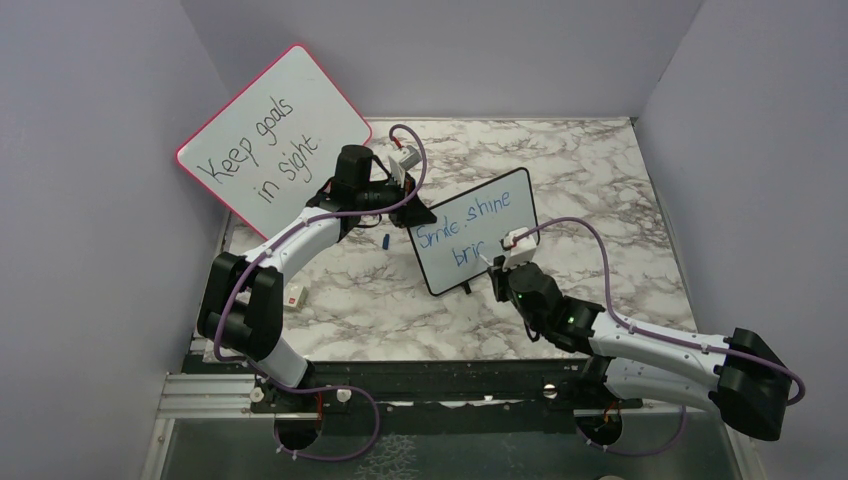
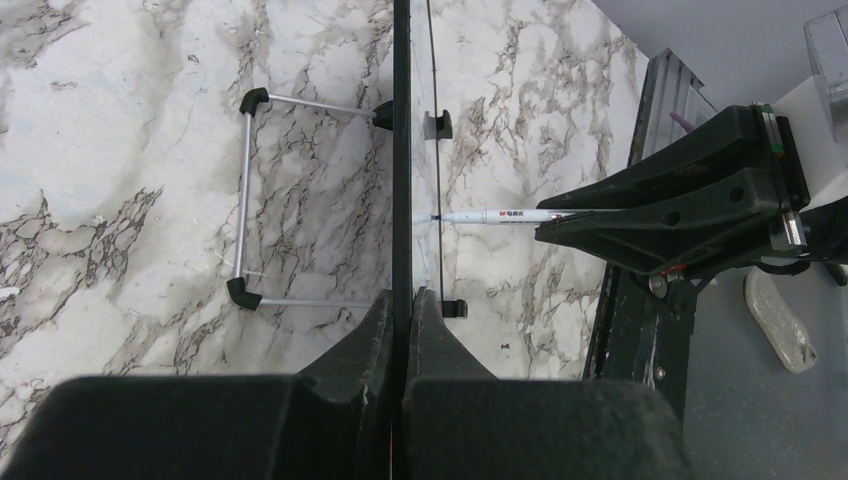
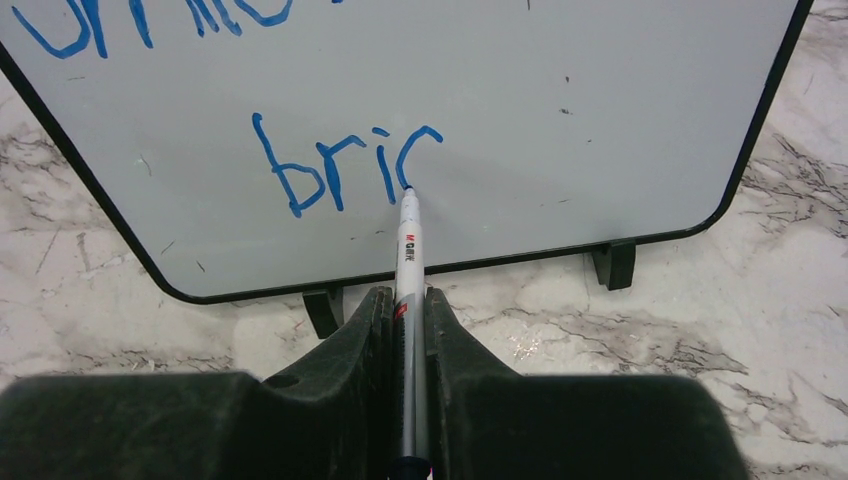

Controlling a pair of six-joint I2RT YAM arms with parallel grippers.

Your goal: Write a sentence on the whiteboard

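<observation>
Whiteboard [image 1: 445, 275]: only left wrist shows rear wire stand [image 2: 243, 200].

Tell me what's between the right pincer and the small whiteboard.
A marker: the right pincer is shut on its barrel, and its tip touches the whiteboard at the blue writing. The right wrist view shows it.

You get the sentence [image 3: 330, 178] cut off along its top line at the right wrist view's upper edge. From the left wrist, the whiteboard [image 2: 402, 150] shows edge-on, face hidden.
</observation>
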